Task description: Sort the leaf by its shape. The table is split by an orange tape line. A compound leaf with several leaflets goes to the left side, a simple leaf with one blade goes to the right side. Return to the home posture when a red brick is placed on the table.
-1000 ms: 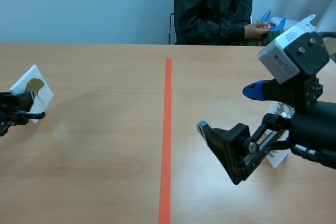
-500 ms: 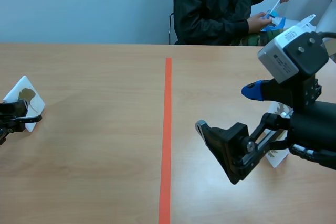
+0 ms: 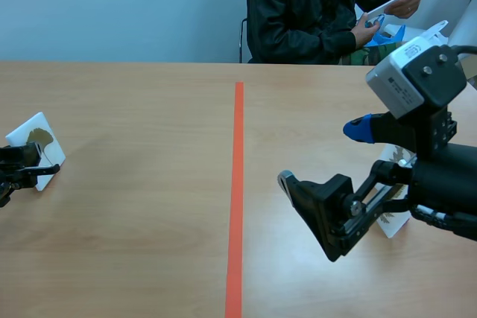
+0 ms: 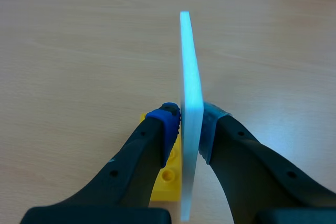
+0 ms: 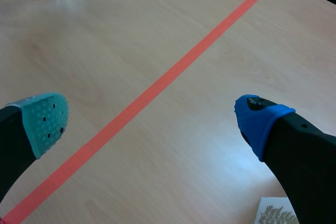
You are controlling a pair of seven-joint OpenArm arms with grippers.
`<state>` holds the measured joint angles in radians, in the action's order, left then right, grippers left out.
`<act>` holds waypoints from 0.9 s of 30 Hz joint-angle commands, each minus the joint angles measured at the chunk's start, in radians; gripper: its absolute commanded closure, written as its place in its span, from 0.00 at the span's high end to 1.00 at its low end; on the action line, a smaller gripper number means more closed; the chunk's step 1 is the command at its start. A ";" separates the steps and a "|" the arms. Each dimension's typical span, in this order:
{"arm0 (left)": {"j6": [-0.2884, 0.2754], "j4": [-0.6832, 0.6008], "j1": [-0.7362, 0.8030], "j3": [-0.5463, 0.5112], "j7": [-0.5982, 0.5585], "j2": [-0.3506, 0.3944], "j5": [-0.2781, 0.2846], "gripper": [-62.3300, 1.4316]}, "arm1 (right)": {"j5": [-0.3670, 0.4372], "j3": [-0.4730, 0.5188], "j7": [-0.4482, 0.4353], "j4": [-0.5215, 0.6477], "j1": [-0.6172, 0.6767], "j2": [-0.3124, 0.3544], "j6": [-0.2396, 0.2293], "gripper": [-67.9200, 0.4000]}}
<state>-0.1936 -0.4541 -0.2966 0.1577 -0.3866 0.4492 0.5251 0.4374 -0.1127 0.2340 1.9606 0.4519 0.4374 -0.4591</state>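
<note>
Leaf card (image 3: pixel 36 139) is found at the far left of the table (image 3: pixel 149 221), well apart from the orange tape line (image 3: pixel 237 184), clamped between the pads of the left gripper (image 3: pixel 31 163); in the left wrist view the card (image 4: pixel 189 98) is seen edge-on and upright, the fingers of the left gripper (image 4: pixel 190 124) pressed on its two faces, with a yellow brick base (image 4: pixel 169 174) under its lower edge. A small olive leaf is printed on it, too small for its shape to be told. The step in hand is judged to be the set-down on the left side – it is best done by lowering until the base is flat on the wood, then parting the fingers evenly and drawing straight back, so that the card is not tipped; whether the base already touches cannot be told. The right gripper (image 3: pixel 322 154) is held above the right side with its fingers wide apart on nothing; a second card (image 5: pixel 275 214) with a fern-like leaf lies below it. No container is seen on the table – only the yellow base holds anything; a blue object by the person (image 3: pixel 298 13) is too hidden to judge.
</note>
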 commanded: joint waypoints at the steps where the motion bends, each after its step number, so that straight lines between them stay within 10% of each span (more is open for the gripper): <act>1: -0.003 -0.023 -0.016 -0.003 -0.012 0.012 0.006 0.19 | 0.012 0.014 -0.014 0.001 -0.011 0.000 0.003 1.00; 7: -0.002 -0.023 -0.014 -0.003 -0.009 0.018 0.006 0.23 | 0.012 0.014 -0.014 0.001 -0.011 0.000 0.003 1.00; 18: -0.011 -0.041 -0.009 -0.003 -0.013 0.039 0.007 0.76 | 0.012 0.014 -0.014 0.001 -0.011 0.000 0.003 1.00; 27: -0.022 -0.349 0.166 -0.003 -0.013 0.138 0.011 0.91 | 0.012 0.014 -0.014 0.001 -0.011 0.000 0.003 1.00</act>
<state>-0.2104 -0.7731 -0.1398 0.1585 -0.3866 0.5713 0.5289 0.4374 -0.1127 0.2340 1.9606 0.4519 0.4374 -0.4591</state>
